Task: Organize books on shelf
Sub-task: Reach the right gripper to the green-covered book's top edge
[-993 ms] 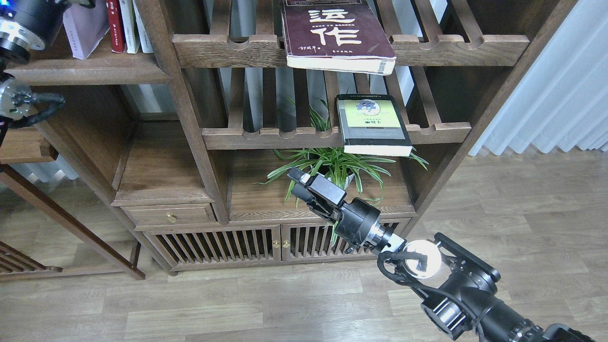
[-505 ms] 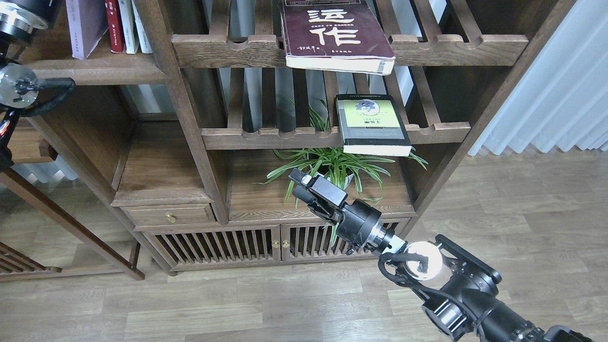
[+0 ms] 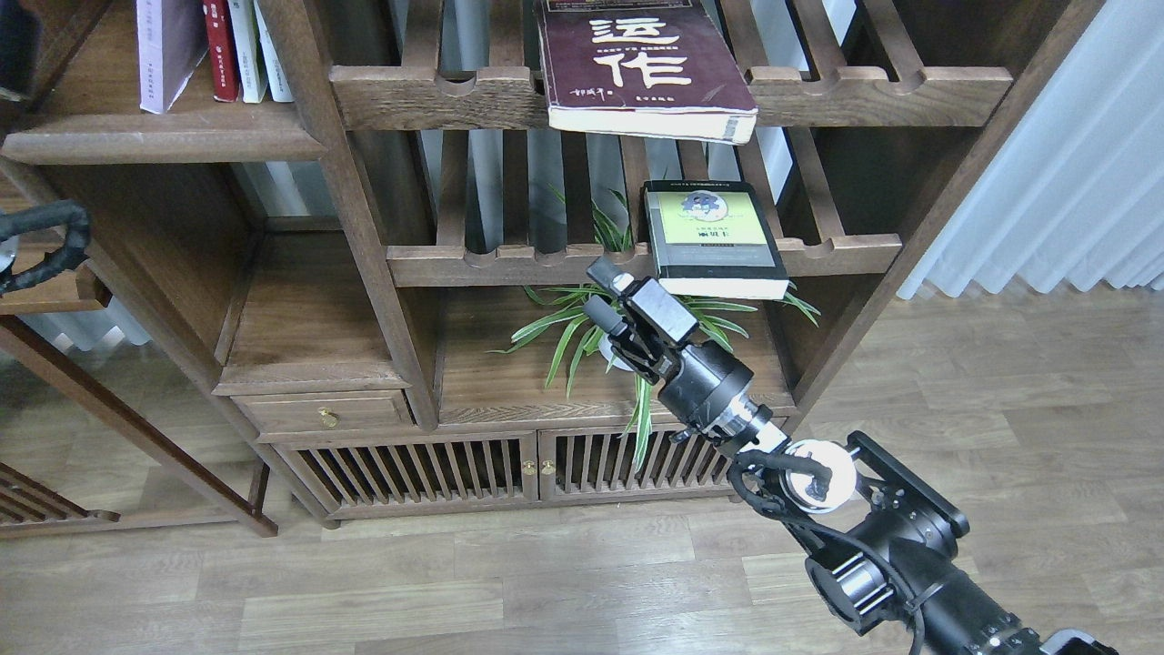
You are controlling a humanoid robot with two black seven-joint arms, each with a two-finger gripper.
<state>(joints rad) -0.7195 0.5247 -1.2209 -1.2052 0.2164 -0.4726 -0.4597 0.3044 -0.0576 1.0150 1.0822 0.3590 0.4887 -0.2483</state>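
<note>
The thick maroon book (image 3: 646, 64) with white characters lies flat on the upper slatted rack, overhanging its front rail. The grey-black book (image 3: 714, 238) with the yellow-green panel lies flat on the lower slatted rack, also overhanging. The pale lavender paperback (image 3: 168, 45) stands on the dark plank shelf (image 3: 182, 141) at top left, next to a red book and white books. My right gripper (image 3: 602, 291) is open and empty, just below and left of the grey-black book's front corner. Only a cable loop and a dark blurred part of my left arm show at the left edge; its gripper is out of view.
A spider plant (image 3: 564, 332) in a white pot stands on the cabinet top right behind my right gripper. Below are a small drawer (image 3: 323, 414) and slatted cabinet doors (image 3: 509, 468). A white curtain (image 3: 1073, 182) hangs at the right. The floor is wood.
My right gripper has risen up and to the right, from in front of the plant towards the grey-black book. My left arm has drawn back from the top-left shelf, mostly out of view.
</note>
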